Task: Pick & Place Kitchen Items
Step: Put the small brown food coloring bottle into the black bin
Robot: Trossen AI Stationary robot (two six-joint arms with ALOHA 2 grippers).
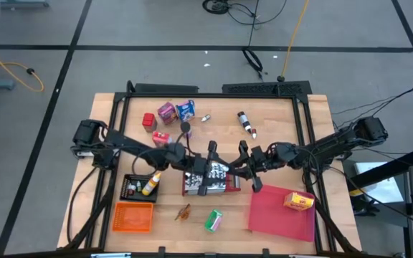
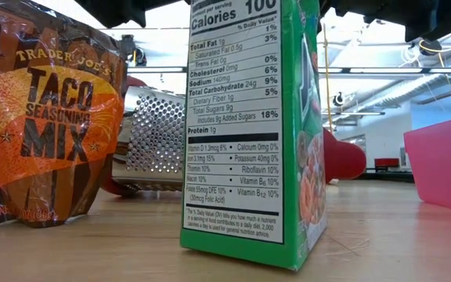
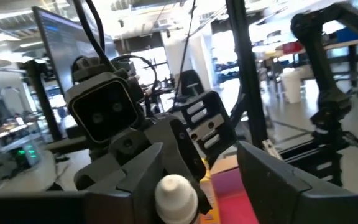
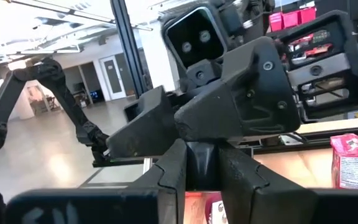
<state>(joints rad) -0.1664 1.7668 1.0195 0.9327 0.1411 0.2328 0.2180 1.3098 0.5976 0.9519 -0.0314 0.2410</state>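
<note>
Both grippers over grater (image 1: pixel 208 179), mid-table.
Left gripper (image 3: pixel 194 186) closing on white-capped bottle (image 3: pixel 176 198); right gripper (image 4: pixel 199 171) clenched, holding nothing visible.

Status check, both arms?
Nose to nose mid-table: left gripper, right gripper. Grip unconfirmed on white-capped item at left. Below them, grater in the way.

A grater (image 1: pixel 208 179) lies mid-worktop (image 1: pixel 278 122) between both arms; a tray (image 1: pixel 274 215) with a box (image 1: pixel 299 202) on it lies to its right.

"Trader Joe's Taco Seasoning Mix" on the orange packet (image 2: pixel 45 117) — nutrition panel, "Calories 100", on the green box (image 2: pixel 249 125)
</note>
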